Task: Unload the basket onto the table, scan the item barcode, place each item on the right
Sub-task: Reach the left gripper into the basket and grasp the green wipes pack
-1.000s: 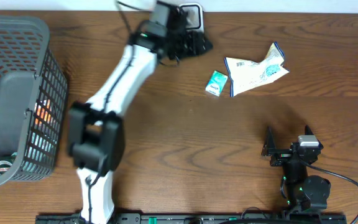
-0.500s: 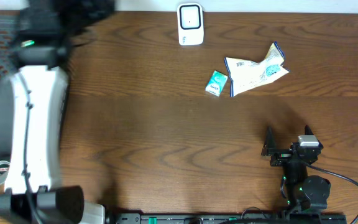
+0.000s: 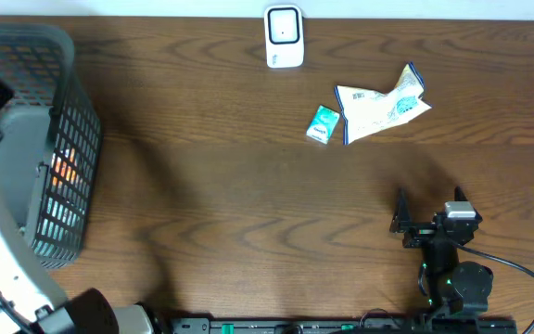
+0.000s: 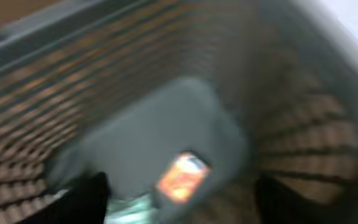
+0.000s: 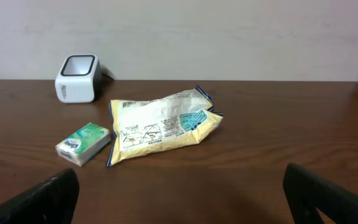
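- Basket [image 3: 72, 139], far left of the table [image 3: 248, 213]: the left arm stands over it. The left wrist view is blurred and looks down inside. An orange-labelled item [image 4: 182, 177] lies on the basket floor below the fingers, not gripped.
- Left fingers [image 4: 82, 202]: spread wide at the lower corners of their view, holding nothing.
- Scanner [image 3: 284, 37]: upright at the far edge, near the middle, well apart from both arms.
- Green pack [image 3: 323, 123]: flat on the table, on the near side of the scanner and to its right. It is just beside the bag's left end; contact cannot be told.
- Bag [image 3: 378, 107]: flat, its long axis running left to right, with the right end tilted toward the far edge.
- Right fingers [image 5: 48, 199]: wide open and empty, raised above the table, in from the near edge. Pack and bag lie straight ahead of them, the bag crosswise to the approach.
- Judgement: the unscanned items are the pack and bag. The right arm is the nearer one, and the left is well apart from them at the basket.
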`<state>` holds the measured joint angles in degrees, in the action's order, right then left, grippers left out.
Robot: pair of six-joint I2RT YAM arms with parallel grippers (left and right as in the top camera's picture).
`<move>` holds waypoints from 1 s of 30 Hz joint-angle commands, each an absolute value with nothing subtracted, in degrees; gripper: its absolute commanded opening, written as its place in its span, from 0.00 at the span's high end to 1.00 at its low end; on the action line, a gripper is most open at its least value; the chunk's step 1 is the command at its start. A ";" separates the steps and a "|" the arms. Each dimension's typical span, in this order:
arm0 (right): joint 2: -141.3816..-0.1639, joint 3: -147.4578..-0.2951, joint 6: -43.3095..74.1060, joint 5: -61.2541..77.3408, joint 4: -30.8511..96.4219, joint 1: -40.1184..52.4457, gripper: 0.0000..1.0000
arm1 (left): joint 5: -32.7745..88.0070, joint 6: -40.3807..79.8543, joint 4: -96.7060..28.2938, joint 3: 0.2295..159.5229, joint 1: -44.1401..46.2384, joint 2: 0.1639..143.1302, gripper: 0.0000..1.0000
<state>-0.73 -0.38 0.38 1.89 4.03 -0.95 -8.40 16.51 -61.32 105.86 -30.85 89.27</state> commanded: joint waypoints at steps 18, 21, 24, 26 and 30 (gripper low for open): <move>-0.54 -0.32 0.58 2.07 4.27 -1.23 0.01 | -9.34 55.53 -82.15 99.13 -36.58 104.05 0.01; -0.54 -0.32 0.58 2.07 4.27 -1.23 0.01 | -10.39 63.24 -81.10 95.09 -36.58 104.05 0.01; -0.54 -0.32 0.58 2.07 4.27 -1.23 0.01 | -10.33 66.83 -76.05 88.79 -36.58 104.05 0.01; -0.54 -0.32 0.58 2.07 4.27 -1.23 0.01 | -10.37 66.74 -73.08 86.39 -36.58 104.05 0.01; -0.54 -0.32 0.58 2.04 4.27 -1.23 0.01 | -10.37 66.76 -65.76 80.75 -36.58 104.05 0.00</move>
